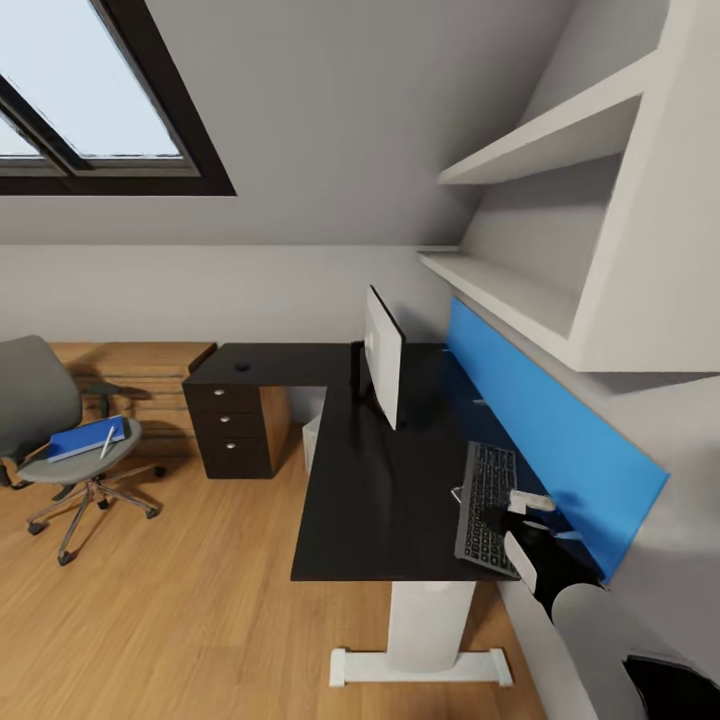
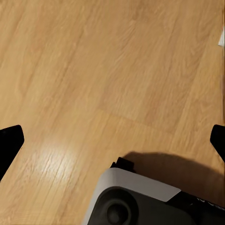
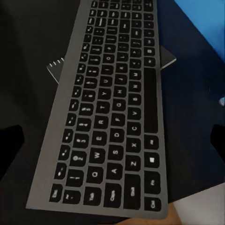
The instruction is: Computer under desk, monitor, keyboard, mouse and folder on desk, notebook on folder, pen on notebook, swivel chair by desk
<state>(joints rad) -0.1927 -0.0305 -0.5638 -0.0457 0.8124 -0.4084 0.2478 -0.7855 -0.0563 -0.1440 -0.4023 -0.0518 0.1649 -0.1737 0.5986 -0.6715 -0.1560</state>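
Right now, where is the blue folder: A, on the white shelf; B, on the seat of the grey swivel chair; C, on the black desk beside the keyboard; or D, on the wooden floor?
B: the head view shows the folder lying on the swivel chair seat.

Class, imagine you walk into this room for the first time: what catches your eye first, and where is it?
The glossy black desk with its bright blue back panel dominates the right side, the monitor standing edge-on upon it and the keyboard lying nearer the robot. Far left, the swivel chair carries the blue folder with a pen on top.
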